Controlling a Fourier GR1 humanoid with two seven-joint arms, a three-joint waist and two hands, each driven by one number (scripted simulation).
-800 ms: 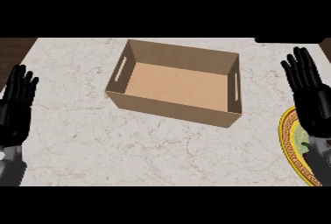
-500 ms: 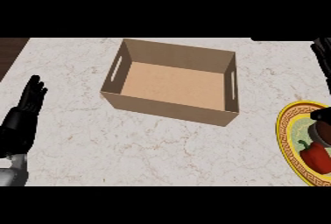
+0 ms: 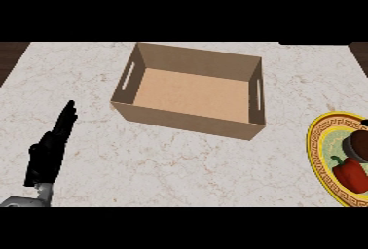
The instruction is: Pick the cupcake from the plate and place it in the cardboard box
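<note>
Yellow-rimmed plate [image 3: 321, 146] and dark cupcake [image 3: 357, 145] cut by right edge.

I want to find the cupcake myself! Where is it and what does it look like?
Find the pale marble counter, then the round yellow-rimmed plate at its right edge. The cupcake is the dark brown lump at the plate's upper right, cut off by the picture's edge; the shiny red pepper lies just below it.

Yellow-rimmed plate [image 3: 321, 160], tan box [image 3: 188, 92]

box [image 3: 193, 92] centre, plate [image 3: 320, 160] right (cupcake [image 3: 357, 144] on it)
</note>
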